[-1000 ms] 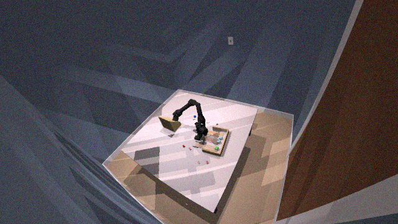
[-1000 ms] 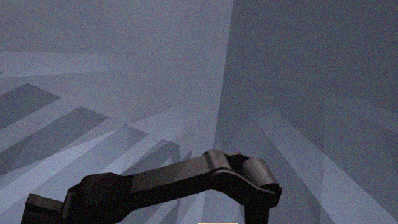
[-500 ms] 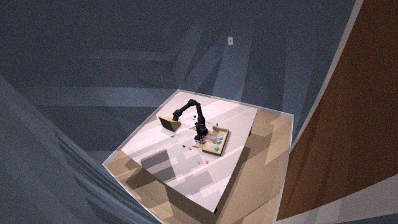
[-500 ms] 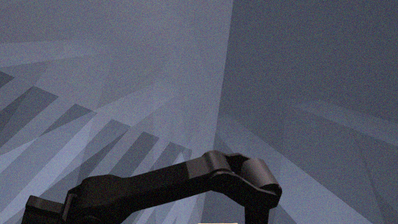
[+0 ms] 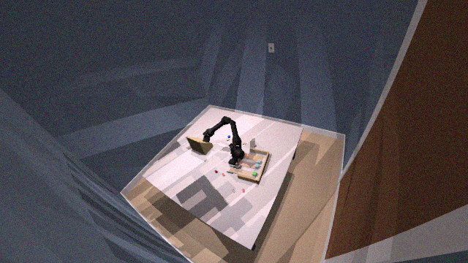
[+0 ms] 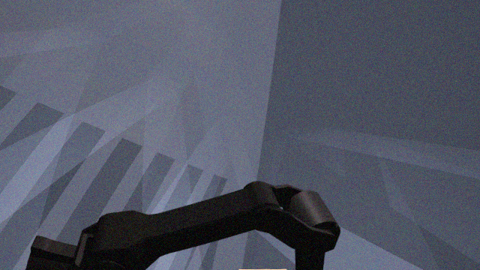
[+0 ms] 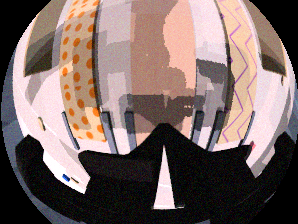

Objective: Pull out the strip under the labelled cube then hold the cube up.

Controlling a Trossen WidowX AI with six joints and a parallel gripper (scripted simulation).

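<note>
The pincer is hovering shut, gripping nothing visible, over the plain strip, which is looking thin, stiff, probably wanting an end hold

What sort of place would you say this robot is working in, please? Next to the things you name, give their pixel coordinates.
Probably a plain indoor room set up for robot manipulation tests: a black arm [image 5: 220, 126] [image 6: 202, 215] on a white table [image 5: 164, 175], an open wooden tray [image 5: 265, 162] holding small cubes, and a wall outlet or switch plate [image 5: 271, 47] behind.
</note>
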